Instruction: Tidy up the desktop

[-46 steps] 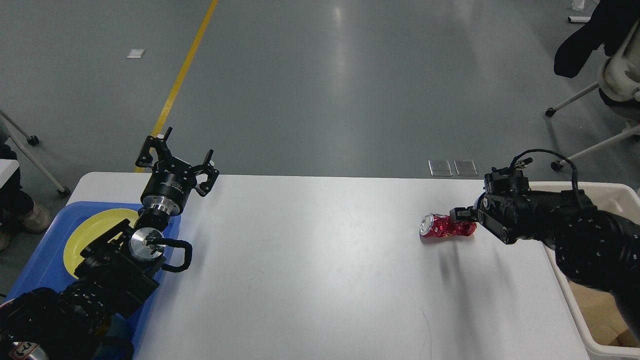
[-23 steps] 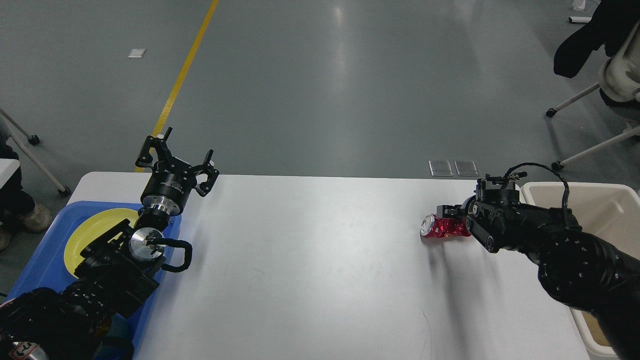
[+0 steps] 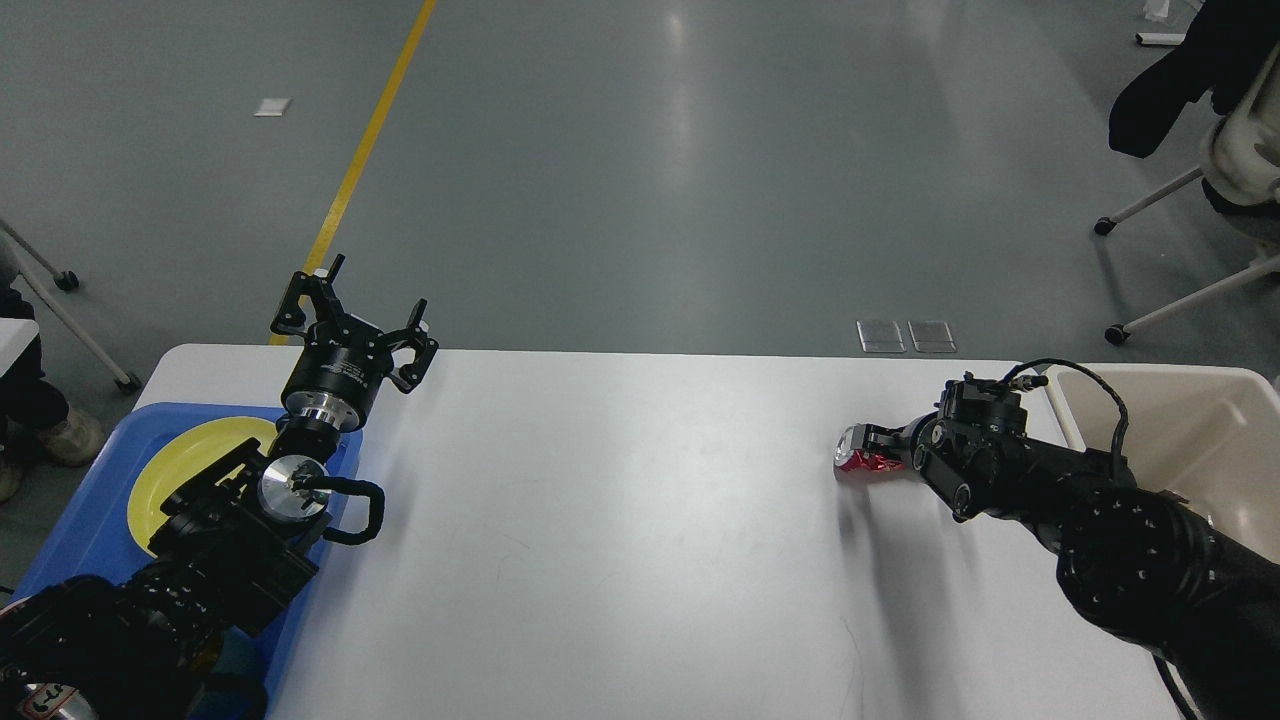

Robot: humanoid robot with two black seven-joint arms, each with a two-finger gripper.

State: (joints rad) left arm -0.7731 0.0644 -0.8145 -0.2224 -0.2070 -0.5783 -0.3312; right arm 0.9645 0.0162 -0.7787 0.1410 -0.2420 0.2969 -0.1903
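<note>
Here the crushed red can (image 3: 865, 456) lies lengthwise at the frame's right on the bench (image 3: 620, 520), the right gripper (image 3: 880, 447) jaws pinching it, while the left gripper (image 3: 352, 322), jaws spread, is far away.

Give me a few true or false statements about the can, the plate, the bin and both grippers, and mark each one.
1. The red can lies on the desktop. True.
2. The right gripper is far from the can. False: it is right at the can, over its near end.
3. The yellow plate sits in the blue tray. True.
4. The left gripper holds the plate. False: it is open and empty, raised over the table's far left edge.
5. The beige bin stands at the left of the desktop. False: it is at the right edge.
</note>
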